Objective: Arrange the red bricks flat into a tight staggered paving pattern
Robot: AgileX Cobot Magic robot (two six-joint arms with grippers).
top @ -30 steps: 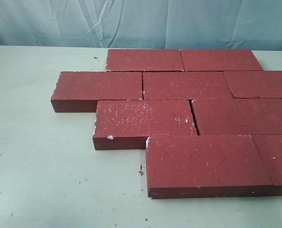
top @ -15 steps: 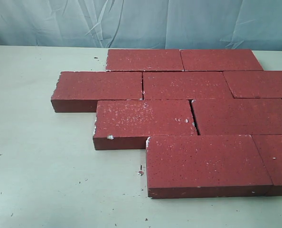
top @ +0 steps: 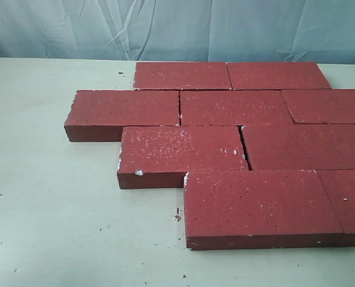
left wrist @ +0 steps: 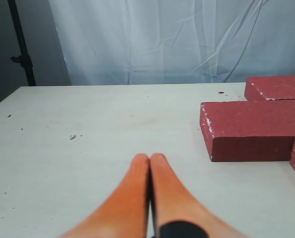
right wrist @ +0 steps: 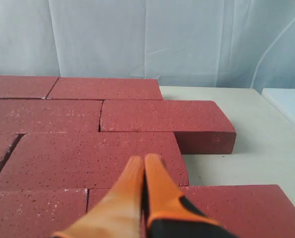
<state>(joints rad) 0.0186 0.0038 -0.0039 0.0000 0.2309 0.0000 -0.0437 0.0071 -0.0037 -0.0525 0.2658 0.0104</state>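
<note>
Four staggered rows of red bricks (top: 231, 107) flat on pale table (top: 58, 227); narrow gaps between some.

Grippers seen from both wrist cameras.
Left gripper (left wrist: 149, 157) and right gripper (right wrist: 143, 158): orange fingers pressed together along their length, tips pointing forward.

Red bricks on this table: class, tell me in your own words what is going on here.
The red bricks lie flat on the table in four staggered rows, mostly tight, with a thin gap between two near the middle. Nothing is being handled: the left tool is shut over bare table beside the bricks, and the right tool is shut above them, empty.
</note>
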